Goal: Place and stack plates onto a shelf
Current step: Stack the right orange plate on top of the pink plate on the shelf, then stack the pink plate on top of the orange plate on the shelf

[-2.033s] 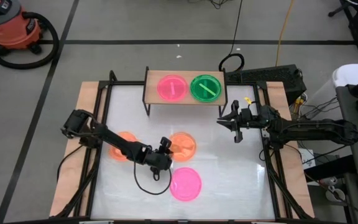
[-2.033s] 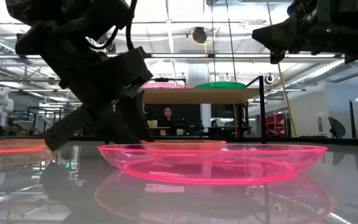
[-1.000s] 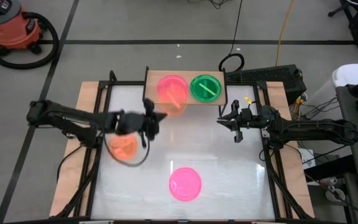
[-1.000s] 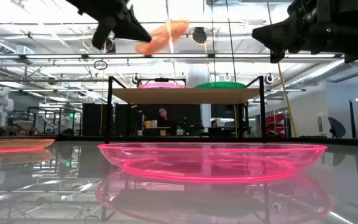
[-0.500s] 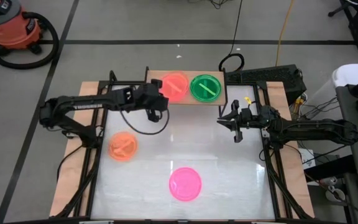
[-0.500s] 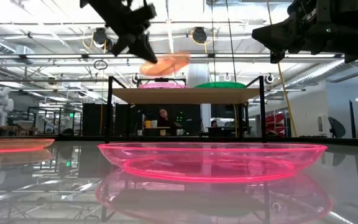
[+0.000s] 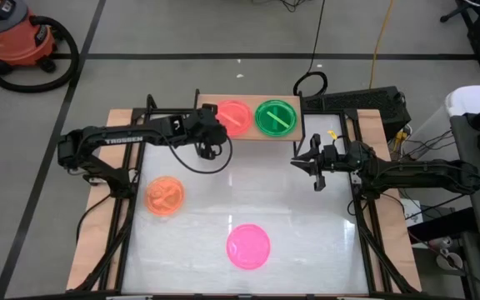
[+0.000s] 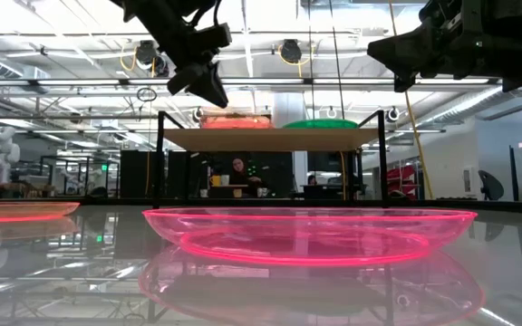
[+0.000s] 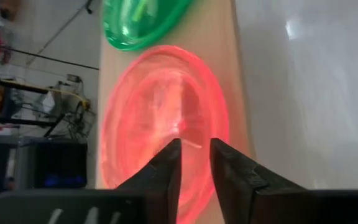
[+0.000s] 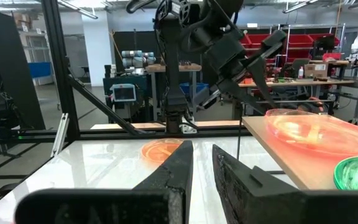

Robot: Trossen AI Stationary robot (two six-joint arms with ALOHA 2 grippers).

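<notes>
On the light-wood shelf (image 7: 294,133) an orange plate (image 7: 234,117) lies on a pink one at the left, and a green plate (image 7: 275,117) sits at the right. My left gripper (image 7: 217,127) hovers open just above and in front of the orange plate (image 9: 166,112), clear of it in the low view (image 8: 217,95). Another orange plate (image 7: 165,197) rests flat on the white table at the left. A pink plate (image 7: 248,246) rests near the front. My right gripper (image 7: 302,164) waits open in the air, right of the shelf.
The shelf stands on thin black legs (image 8: 160,158) at the table's far edge. A black cable (image 7: 192,162) loops below my left arm over the table. Black frame rails (image 7: 132,167) run along both table sides. Bare tabletop lies between the two loose plates and my right arm.
My left gripper has carried the orange plate, held tilted, toward the table's far edge and over the shelf. It has let the plate go. The plate now lies flat on the pink plate at the shelf's left, apart from the fingers.
</notes>
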